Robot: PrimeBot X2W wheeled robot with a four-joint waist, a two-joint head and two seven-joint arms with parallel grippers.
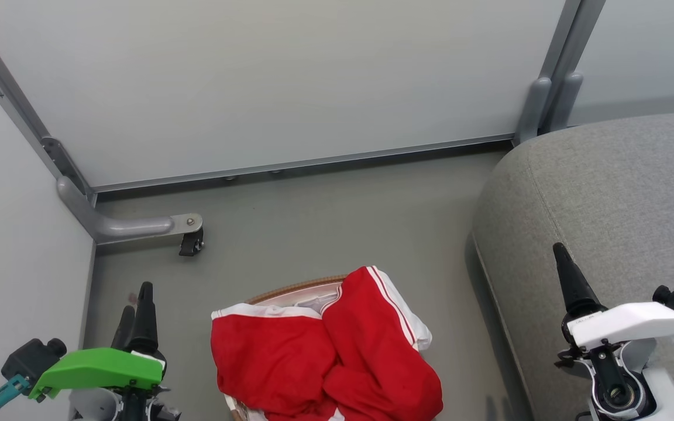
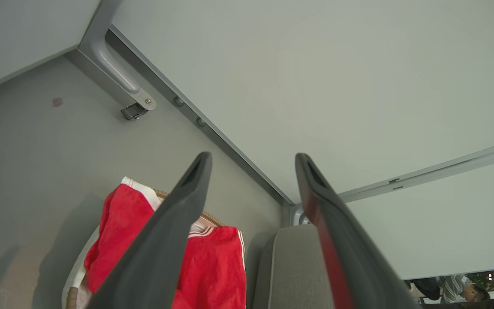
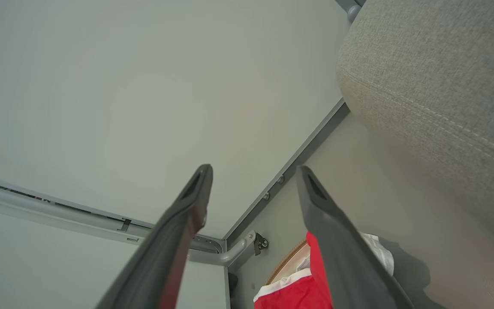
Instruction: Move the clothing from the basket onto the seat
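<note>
Task not begun: clothing [image 1: 325,351] lies heaped in the basket [image 1: 296,289], none on the seat [image 1: 618,187]; left gripper [image 2: 252,159] and right gripper [image 3: 251,169] hover empty, fingers apart.

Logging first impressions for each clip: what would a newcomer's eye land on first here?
The bright red clothing stands out first, heaped over the basket on the floor at the bottom centre of the head view. Next comes the big grey seat at the right. The left pincer and right pincer are both open and empty, flanking the basket.
</note>
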